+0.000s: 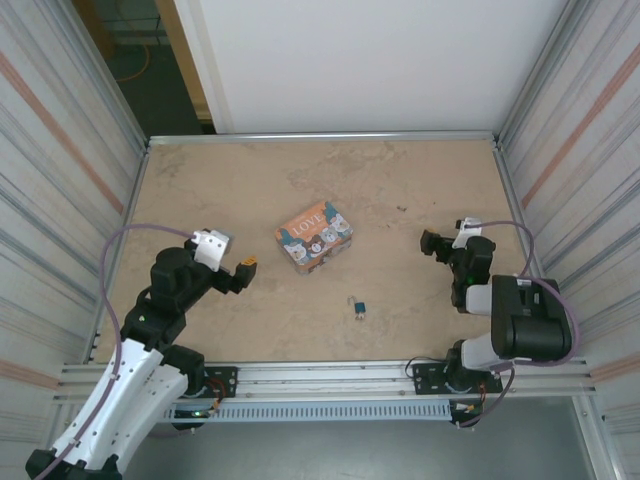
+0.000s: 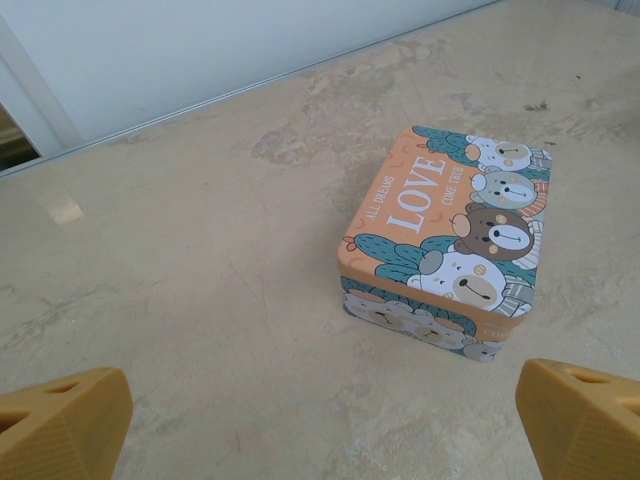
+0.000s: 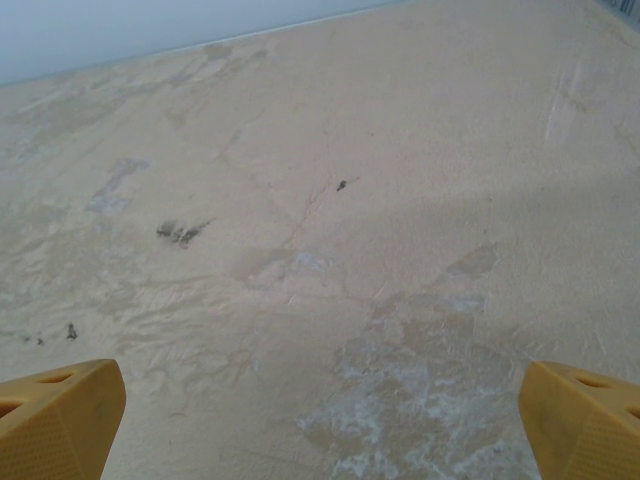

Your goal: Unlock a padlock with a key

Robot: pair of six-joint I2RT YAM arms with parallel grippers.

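Padlock (image 1: 358, 307), tiny, with a blue-teal body and thin silver shackle, lies on the mottled beige tabletop (image 1: 420, 180) toward the near edge, between the two arms. Farther back and slightly left sits the orange rectangular "LOVE" tin (image 1: 313, 236). Left claw (image 1: 241, 272) and right claw (image 1: 431, 244) hover released, well apart from the padlock.

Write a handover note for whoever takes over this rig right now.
Left gripper: open, empty, facing the tin.
Right gripper: open, empty, above bare table.
Padlock: lying on the table between the arms, nearer them than the tin, untouched. A key is too small to make out.
Done: nothing yet.
Left: grasp padlock, find key, unlock.
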